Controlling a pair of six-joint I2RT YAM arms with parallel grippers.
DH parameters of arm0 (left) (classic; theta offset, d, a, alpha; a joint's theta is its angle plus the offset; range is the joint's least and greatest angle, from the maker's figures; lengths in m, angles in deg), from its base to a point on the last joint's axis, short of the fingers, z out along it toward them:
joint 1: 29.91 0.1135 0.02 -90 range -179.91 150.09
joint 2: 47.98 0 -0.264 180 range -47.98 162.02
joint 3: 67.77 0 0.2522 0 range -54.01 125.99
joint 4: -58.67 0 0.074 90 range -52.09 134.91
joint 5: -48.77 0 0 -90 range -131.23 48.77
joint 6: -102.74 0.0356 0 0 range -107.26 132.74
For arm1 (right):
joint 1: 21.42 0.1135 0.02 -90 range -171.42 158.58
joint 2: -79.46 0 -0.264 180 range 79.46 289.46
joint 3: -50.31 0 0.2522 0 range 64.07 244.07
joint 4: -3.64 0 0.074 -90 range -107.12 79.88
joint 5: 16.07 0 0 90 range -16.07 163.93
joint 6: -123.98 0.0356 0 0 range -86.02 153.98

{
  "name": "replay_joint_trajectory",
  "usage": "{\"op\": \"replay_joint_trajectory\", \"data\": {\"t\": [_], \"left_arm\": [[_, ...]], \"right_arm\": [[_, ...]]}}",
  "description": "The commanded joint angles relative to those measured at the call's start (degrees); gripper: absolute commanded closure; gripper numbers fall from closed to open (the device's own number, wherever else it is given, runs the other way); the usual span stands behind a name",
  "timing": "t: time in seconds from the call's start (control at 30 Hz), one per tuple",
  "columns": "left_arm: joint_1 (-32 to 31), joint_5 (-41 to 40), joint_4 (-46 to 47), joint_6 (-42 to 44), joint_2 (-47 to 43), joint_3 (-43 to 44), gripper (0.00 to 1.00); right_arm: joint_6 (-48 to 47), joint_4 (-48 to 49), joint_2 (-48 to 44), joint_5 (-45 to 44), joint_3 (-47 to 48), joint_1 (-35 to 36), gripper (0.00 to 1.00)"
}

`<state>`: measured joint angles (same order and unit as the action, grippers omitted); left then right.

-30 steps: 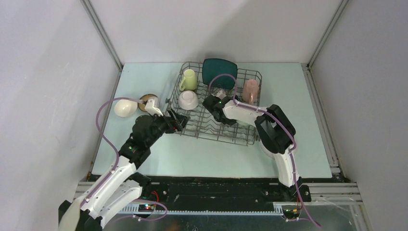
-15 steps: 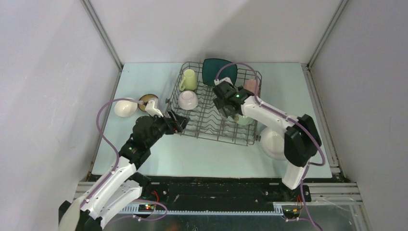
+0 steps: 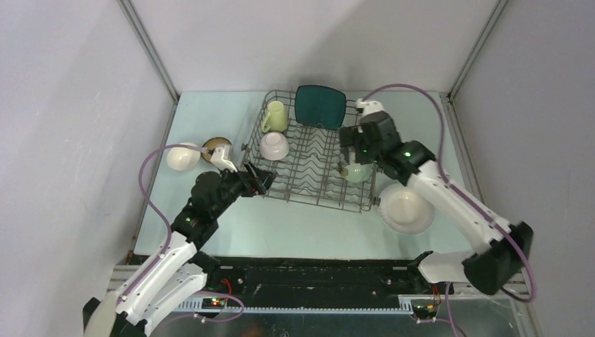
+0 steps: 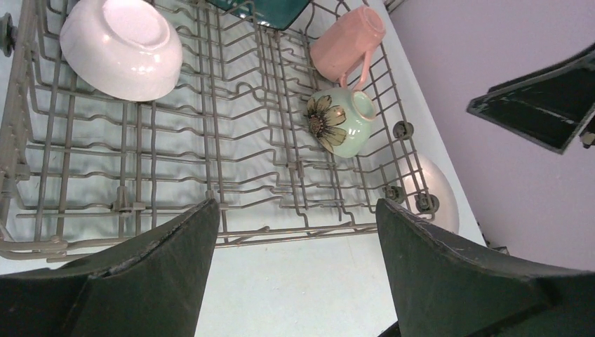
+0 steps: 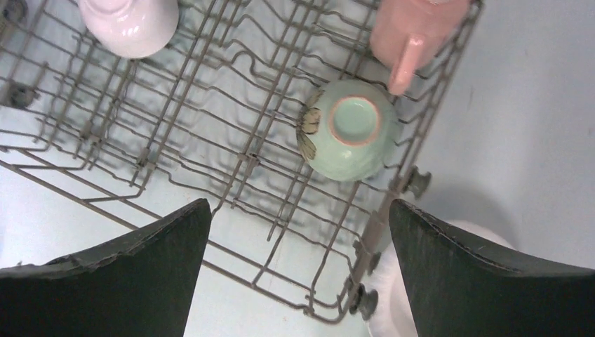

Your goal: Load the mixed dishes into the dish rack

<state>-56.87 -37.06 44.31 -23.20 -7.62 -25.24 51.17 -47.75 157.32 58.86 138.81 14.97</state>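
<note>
The dish rack (image 3: pixel 319 202) holds the yellow-green mug (image 3: pixel 275 116), the teal square plate (image 3: pixel 320 105), a white bowl (image 3: pixel 274 145) and the pale green bowl (image 3: pixel 356 170), which sits upside down. The pink cup (image 4: pixel 347 42) lies in the rack's far right corner. The white round plate (image 3: pixel 405 209) lies on the table to the right of the rack. A second white bowl (image 3: pixel 182 156) and the dark brown bowl (image 3: pixel 217 144) sit to the left of it. My left gripper (image 3: pixel 258 179) is open and empty at the rack's near left corner. My right gripper (image 3: pixel 351 144) is open and empty above the pale green bowl (image 5: pixel 351 130).
The rack (image 4: pixel 281 235) stands slightly askew on the pale table. Grey walls close in the table at the back and on both sides. The white plate (image 5: pixel 484 235) touches the rack's right wheels (image 5: pixel 417 181).
My right gripper has risen out of the rack, leaving the pale green bowl in the rack. The white plate is now uncovered. The left arm has stayed still.
</note>
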Motion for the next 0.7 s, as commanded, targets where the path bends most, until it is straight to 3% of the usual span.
{"op": "replay_joint_trajectory", "data": {"t": [0.0,0.27,0.4,0.53,0.67], "left_arm": [[-1.1,-1.8,1.4,1.8,-2.6,-0.4,0.12],[-1.6,-0.7,1.0,2.7,-5.1,-0.5,0.12],[-2.0,0.6,1.1,2.4,-5.8,-1.6,0.12],[-2.3,1.9,1.7,2.5,-5.7,-2.8,0.11],[-2.4,3.0,1.8,3.1,-5.1,-3.0,0.11]], "right_arm": [[5.7,0.7,-10.4,2.1,-4.9,-4.9,0.01],[15.8,-5.0,-26.6,9.8,-19.4,-28.1,0.01],[23.0,-10.7,-32.7,6.1,-25.0,-38.2,0.07],[27.9,-15.4,-35.3,2.1,-29.5,-42.9,0.17],[30.2,-15.3,-35.1,1.1,-34.2,-43.3,0.27]]}}
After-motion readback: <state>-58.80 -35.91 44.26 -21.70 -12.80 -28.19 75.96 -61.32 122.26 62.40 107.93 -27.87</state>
